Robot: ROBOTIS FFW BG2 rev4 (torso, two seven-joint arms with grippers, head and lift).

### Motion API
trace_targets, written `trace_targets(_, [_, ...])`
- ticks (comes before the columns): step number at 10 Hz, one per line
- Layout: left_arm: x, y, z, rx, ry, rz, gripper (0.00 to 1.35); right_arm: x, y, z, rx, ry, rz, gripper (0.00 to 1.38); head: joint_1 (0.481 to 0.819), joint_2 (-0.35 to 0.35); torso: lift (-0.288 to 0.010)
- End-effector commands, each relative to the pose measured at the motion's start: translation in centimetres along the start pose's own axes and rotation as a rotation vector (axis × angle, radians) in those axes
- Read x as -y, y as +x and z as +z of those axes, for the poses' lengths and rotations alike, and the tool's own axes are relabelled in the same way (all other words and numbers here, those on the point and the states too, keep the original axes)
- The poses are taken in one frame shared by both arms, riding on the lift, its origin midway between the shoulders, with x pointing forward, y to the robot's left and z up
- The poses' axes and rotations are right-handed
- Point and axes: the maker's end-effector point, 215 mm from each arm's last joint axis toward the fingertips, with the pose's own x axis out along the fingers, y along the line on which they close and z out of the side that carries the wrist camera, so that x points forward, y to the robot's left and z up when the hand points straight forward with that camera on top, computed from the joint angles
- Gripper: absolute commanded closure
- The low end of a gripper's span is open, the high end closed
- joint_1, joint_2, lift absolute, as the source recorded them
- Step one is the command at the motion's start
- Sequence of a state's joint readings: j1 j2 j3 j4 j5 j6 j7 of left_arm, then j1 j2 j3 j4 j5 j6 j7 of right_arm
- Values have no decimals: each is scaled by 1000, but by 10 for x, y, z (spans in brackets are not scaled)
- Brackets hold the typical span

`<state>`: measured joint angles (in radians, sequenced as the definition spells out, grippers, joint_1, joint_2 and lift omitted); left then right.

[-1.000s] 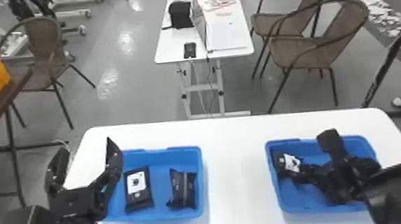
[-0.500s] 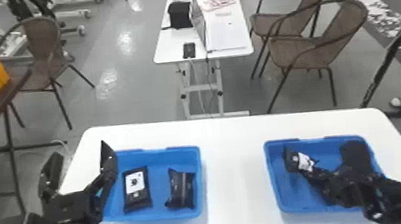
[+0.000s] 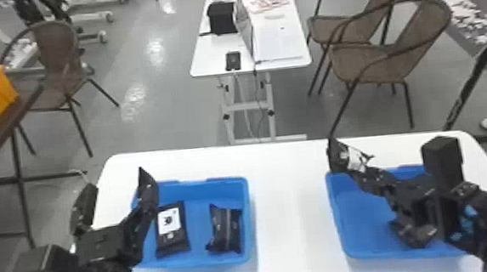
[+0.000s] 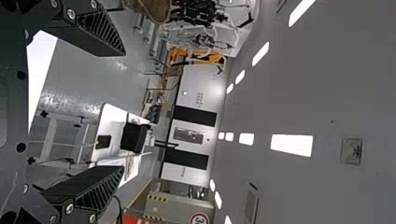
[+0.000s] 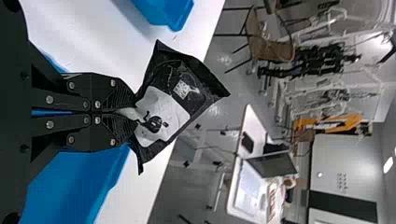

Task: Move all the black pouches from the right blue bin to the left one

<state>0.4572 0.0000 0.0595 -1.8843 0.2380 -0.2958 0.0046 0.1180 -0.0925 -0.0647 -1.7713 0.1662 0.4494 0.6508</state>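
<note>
My right gripper (image 3: 361,174) is shut on the corner of a black pouch (image 3: 338,158) with a white label, held above the far left corner of the right blue bin (image 3: 352,221). In the right wrist view, the pouch (image 5: 187,105) juts out from the pinched fingertips of the right gripper (image 5: 134,113). Two black pouches lie apart in the left blue bin (image 3: 201,259): a labelled one (image 3: 172,238) and a striped one (image 3: 227,229). My left gripper (image 3: 113,190) stands open near that bin's left side; the left wrist view shows the left gripper (image 4: 122,111) with nothing between its fingers.
Both bins stand on a white table (image 3: 290,210), a stretch of tabletop between them. Under the right arm, a dark shape (image 3: 414,232) shows over the right bin; I cannot tell what it is. Behind are chairs and a smaller table (image 3: 205,60).
The right gripper has lifted the labelled pouch up out of the right bin, toward its far left corner. The left arm has barely moved, and the two pouches in the left bin lie unchanged.
</note>
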Motion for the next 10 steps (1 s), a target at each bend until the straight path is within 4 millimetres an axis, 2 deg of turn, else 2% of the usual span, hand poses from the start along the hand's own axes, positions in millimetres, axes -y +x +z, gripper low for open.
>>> trace_targets(1, [15,9,-13,-54,-90,-14,167,-29,23,52,76,-47,78,1124,695,98,10])
trace_targets(2, [28,18,-21,-103,-140,-64,160,-49,40,79,122,-76,139,1125,695,121,10])
trace_targets(4, [60,34,-22,-157,-232,-186,165,-83,74,106,168,-77,239,1124,695,155,10])
trace_targets(6, [96,47,-22,-216,-323,-345,167,-123,97,134,203,-95,339,1124,695,164,10])
trace_targets(8, [120,49,-26,-267,-365,-435,167,-173,113,143,206,-86,472,1124,695,182,10])
trace_targets(10, [134,52,-23,-279,-401,-467,167,-207,125,139,187,-82,557,1124,695,214,10])
